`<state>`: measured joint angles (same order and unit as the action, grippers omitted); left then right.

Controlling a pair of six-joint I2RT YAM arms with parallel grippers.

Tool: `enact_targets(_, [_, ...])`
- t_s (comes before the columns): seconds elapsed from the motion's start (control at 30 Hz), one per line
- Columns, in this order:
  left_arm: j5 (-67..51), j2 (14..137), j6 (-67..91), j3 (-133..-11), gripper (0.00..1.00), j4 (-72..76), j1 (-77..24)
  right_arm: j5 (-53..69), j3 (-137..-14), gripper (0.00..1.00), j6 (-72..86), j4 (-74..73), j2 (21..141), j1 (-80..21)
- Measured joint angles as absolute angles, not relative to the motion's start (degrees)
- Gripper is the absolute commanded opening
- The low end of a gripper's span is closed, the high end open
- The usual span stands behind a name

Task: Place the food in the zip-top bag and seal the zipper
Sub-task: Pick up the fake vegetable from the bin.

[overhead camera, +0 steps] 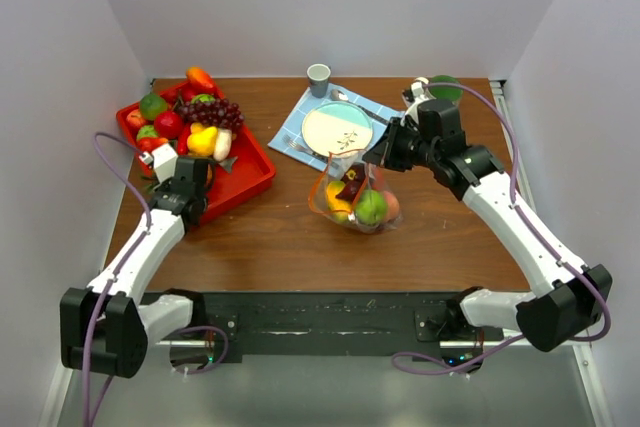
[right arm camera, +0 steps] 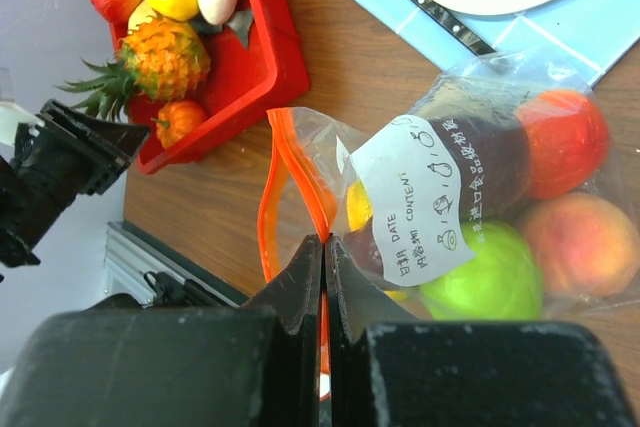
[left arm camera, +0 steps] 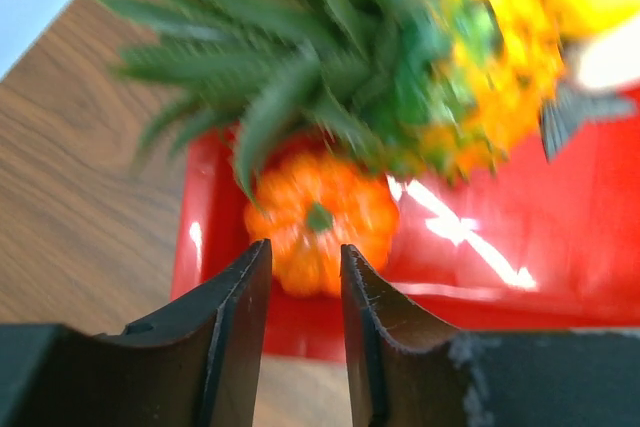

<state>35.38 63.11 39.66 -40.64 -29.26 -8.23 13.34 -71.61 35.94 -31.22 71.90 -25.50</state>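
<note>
The clear zip-top bag [overhead camera: 355, 197] lies mid-table holding a green apple [right arm camera: 485, 277], a peach [right arm camera: 585, 242], an orange-red fruit [right arm camera: 565, 137], a dark purple fruit and a yellow piece behind its white label [right arm camera: 425, 202]. My right gripper [right arm camera: 325, 239] is shut on the orange zipper [right arm camera: 285, 162] at the bag's open mouth; it also shows in the top view [overhead camera: 380, 157]. More food sits on the red tray [overhead camera: 255, 172]: purple grapes [overhead camera: 212, 112], apples, a pineapple [left arm camera: 400, 77] and a small orange pumpkin [left arm camera: 320, 222]. My left gripper [left arm camera: 305, 252] is open and empty, just short of the pumpkin at the tray's near edge [overhead camera: 192, 199].
A white plate [overhead camera: 338, 129] rests on a blue napkin [overhead camera: 300, 112] with a fork [right arm camera: 430, 7] behind the bag. A small cup [overhead camera: 318, 77] stands at the back. A green object [overhead camera: 445, 87] sits at the back right corner. White walls enclose the table.
</note>
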Motion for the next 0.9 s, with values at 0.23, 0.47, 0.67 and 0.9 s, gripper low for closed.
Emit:
enact_targets(0.23, [34.74, 68.31, 38.79, -40.49, 0.37, -22.68, -3.42, 13.69, -69.89, 0.0, 35.97, -30.72, 70.43, -25.5])
enact_targets(0.47, [33.3, 71.37, 38.3, -40.47, 0.37, -19.7, -2.22, 13.69, -69.82, 0.0, 35.94, -30.92, 69.04, -25.5])
enact_targets(0.67, [31.68, 72.31, 38.39, -40.36, 0.33, -17.21, -1.93, 13.69, -69.58, 0.0, 35.94, -31.27, 69.01, -25.5])
enact_targets(0.9, [31.2, 73.06, 38.81, -38.96, 0.25, -15.99, -1.93, 13.69, -69.43, 0.0, 35.94, -31.24, 68.99, -25.5])
